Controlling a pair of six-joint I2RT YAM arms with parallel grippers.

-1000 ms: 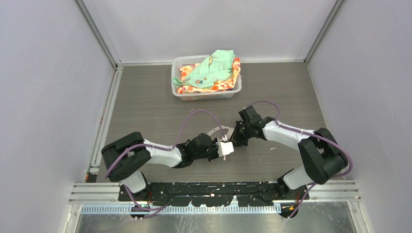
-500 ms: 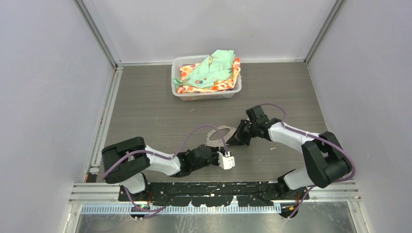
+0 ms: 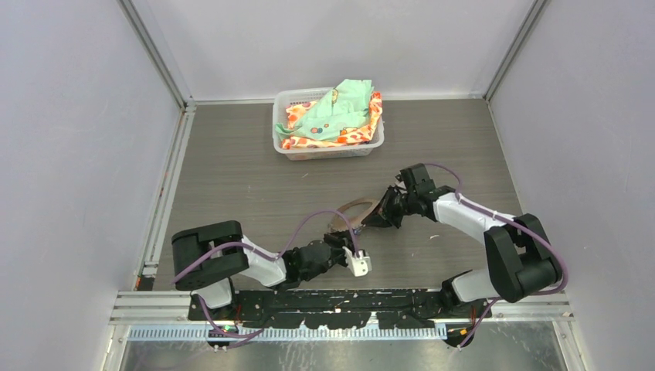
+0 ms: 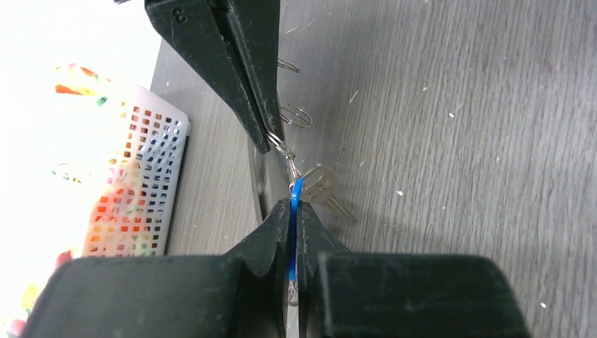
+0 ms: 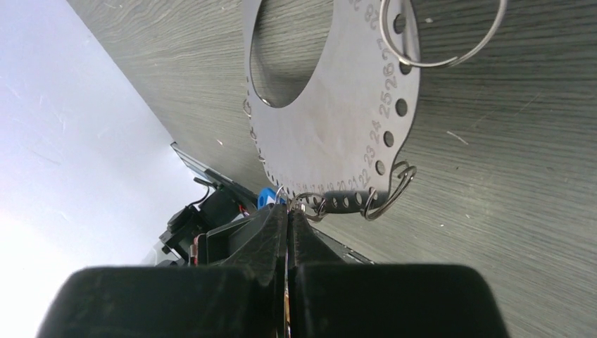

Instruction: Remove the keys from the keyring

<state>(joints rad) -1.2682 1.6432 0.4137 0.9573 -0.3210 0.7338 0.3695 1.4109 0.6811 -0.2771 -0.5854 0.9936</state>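
The keyring (image 5: 338, 105) is a flat grey plate with numbered rim holes and wire loops. It also shows in the top view (image 3: 358, 205), tilted up off the table. My right gripper (image 5: 288, 210) is shut on its rim beside a small loop, and shows in the top view (image 3: 376, 216). My left gripper (image 4: 293, 204) is shut on the blue tag (image 4: 296, 211) of the keys. A silver key (image 4: 325, 193) hangs beside the tag. A small loop (image 4: 285, 151) links the tag to the plate. The left gripper shows in the top view (image 3: 341, 234), just near of the plate.
A white basket (image 3: 328, 147) of coloured cloths stands at the back centre; its mesh wall shows in the left wrist view (image 4: 141, 183). A larger wire ring (image 5: 450, 42) hangs from the plate's far rim. Grey walls close in both sides.
My left arm has tilted its gripper and raised it slightly. My right gripper has risen and moved slightly away. The plate has followed and tilted up between them.
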